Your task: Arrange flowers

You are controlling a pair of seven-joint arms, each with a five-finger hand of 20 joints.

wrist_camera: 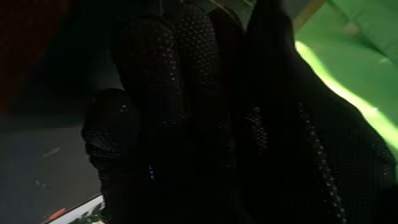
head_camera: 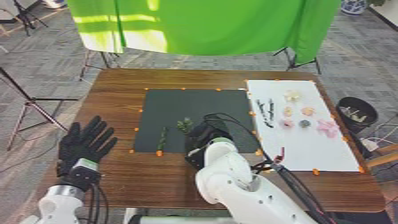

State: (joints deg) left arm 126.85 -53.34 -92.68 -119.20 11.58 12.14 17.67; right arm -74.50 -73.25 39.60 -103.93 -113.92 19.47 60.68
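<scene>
Your right hand [head_camera: 210,134] is over the dark mat [head_camera: 200,107], back upward. Its grip: partly closed; the black glove blends into shadow, so you cannot tell whether it is holding a stem. Just beside it, on its left, is a leafy sprig [head_camera: 184,125]. Further left, apart from the sprig, a slender green stem [head_camera: 163,137] lies near the mat's left edge, pointing away from you.

Handling, judged: the sprig should be very light and springy, its leaves soft and easily bent. Take it low on the bare stalk, with a light pinch. The slender stem looks stiffer but thin and may roll; lift it near its lower end.

Right of the mat, the white board [head_camera: 306,153] carries dark twigs [head_camera: 265,111], a cream flower [head_camera: 292,95], a peach flower [head_camera: 308,111] and a large pink flower [head_camera: 327,128]. Expect the petals to crush under a squeeze; hold those beneath the head. The twigs are likely brittle or wiry, so take them mid-length.

Outermost left, your left hand [head_camera: 84,143] is open beside the mat, fingers spread, holding nothing.
</scene>
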